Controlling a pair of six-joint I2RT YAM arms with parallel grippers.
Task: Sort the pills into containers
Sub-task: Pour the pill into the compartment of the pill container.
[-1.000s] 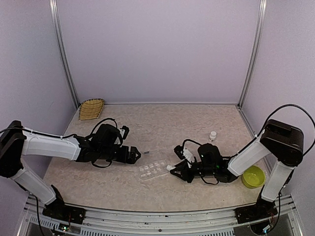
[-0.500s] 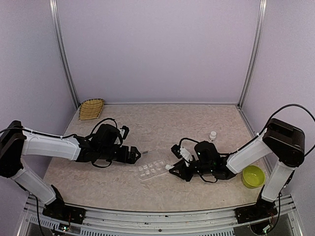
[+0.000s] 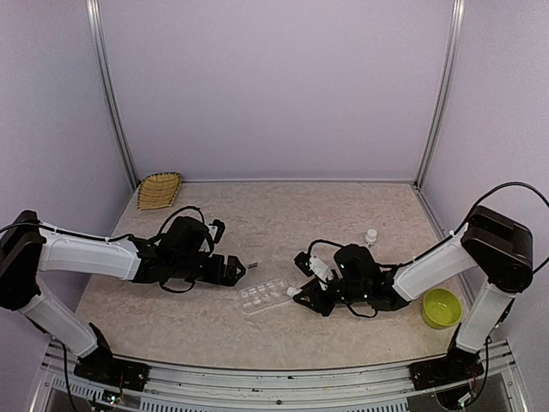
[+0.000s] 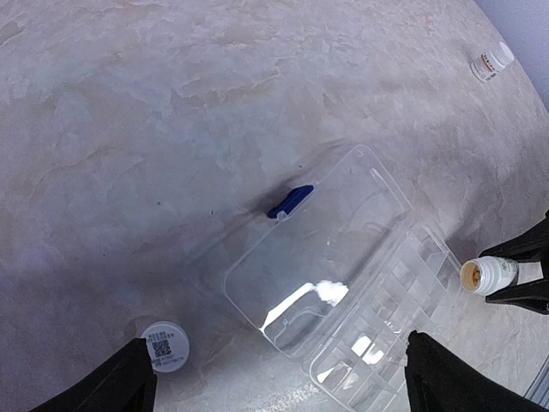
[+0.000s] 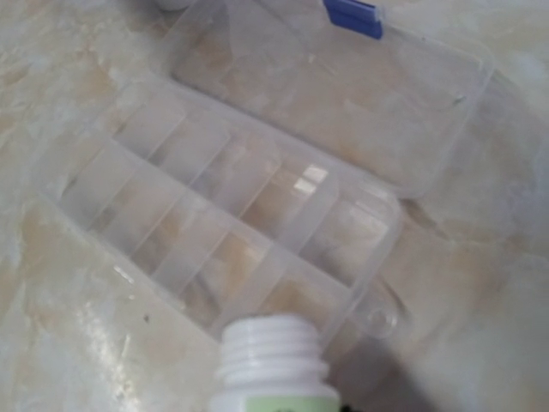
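The right gripper [image 3: 303,296] is clamping an uncapped white bottle [image 4: 489,275], which is tipping sideways with its orange-brown-filled mouth just beside the open clear organizer [image 4: 377,318]. Its green-edged label is staying unreadable. The left gripper [image 3: 235,270] is hanging beside the organizer's lid [image 4: 317,249], fingers [image 4: 120,382] spread wide, gripping nothing. A loose cap [image 4: 163,345] is showing a QR code, and the red print on the far bottle [image 4: 491,62] is too small to read.

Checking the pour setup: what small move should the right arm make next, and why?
Probably nudge the right gripper forward, bringing the open white bottle over the end cell of the organizer; the bottle mouth sits just outside the rim, and the cells look empty.
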